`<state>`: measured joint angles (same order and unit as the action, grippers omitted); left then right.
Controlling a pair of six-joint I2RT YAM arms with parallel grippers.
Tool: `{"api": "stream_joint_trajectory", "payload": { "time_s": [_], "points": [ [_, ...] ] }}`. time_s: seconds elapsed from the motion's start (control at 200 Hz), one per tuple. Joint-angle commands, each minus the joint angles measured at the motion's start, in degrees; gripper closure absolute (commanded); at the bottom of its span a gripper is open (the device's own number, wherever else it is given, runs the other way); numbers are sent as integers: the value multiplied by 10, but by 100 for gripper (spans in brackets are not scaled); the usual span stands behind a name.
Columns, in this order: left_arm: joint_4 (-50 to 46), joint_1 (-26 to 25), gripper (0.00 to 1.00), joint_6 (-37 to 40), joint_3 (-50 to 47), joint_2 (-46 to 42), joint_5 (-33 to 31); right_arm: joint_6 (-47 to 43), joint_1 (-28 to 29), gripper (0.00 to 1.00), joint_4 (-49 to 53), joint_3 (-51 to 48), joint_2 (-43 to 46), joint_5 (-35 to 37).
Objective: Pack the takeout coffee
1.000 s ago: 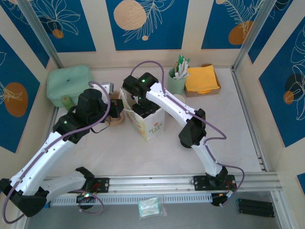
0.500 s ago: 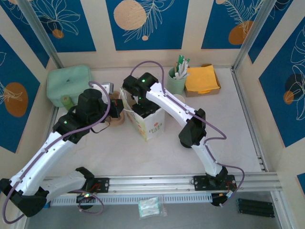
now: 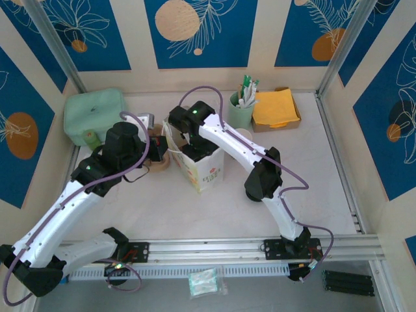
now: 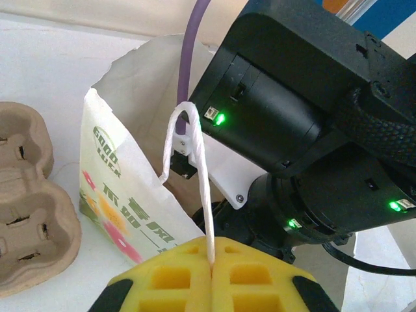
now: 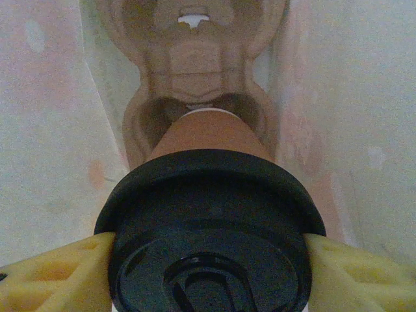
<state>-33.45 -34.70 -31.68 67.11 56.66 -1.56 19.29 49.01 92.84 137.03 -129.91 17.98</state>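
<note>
Cup inside bag, seemingly over carrier, second carrier left of bag

Green box, orange napkins, utensil cup

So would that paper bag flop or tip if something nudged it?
Probably light and easy to tip: the paper bag is tall and narrow. Its walls look thin and creased, so they'd likely buckle. The left gripper pinching the handle seems to steady it.
</note>
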Motion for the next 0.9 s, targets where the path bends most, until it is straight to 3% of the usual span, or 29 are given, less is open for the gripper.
{"api": "stream_joint_trajectory", "payload": {
  "time_s": [0.0, 0.895],
  "points": [
    [1, 5, 100, -7, -2, -9, -6, -10, -6, 36, 68, -11, 35, -4],
    [1, 5, 100, -11, 1, -3, -5, -16, -8, 37, 60, -20, 29, -18]
  ]
}}
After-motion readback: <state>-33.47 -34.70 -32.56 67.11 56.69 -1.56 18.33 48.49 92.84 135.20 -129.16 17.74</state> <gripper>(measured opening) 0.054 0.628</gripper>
